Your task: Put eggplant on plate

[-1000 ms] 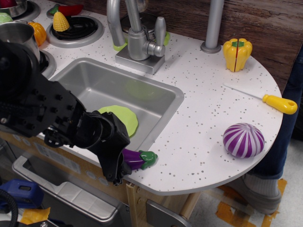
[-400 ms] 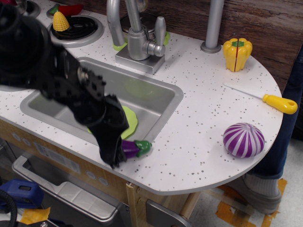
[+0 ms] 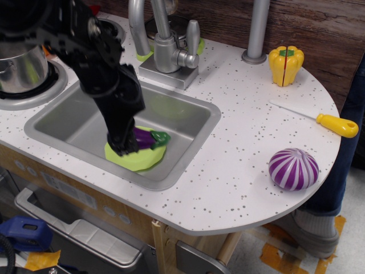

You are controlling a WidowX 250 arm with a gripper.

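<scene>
Hand (image 3: 130, 142) black, reaching down into sink (image 3: 188, 108), clamped on purple end of eggplant (image 3: 147, 138). Eggplant lying over plate (image 3: 137, 157), green stem cap pointing right; whether touching plate, cannot tell. Plate on sink floor. Striped ball (image 3: 293, 169), screwdriver (image 3: 336, 124), yellow pepper (image 3: 286, 65) on surface (image 3: 239, 165) at right.

The eggplant (image 3: 147, 138) is small, glossy and purple, with a green stem cap pointing right; it lies lengthwise over the middle of the plate (image 3: 134, 161), its purple end hidden by the hand. The plate is flat, round and lime green, lying in the sink's front part
</scene>
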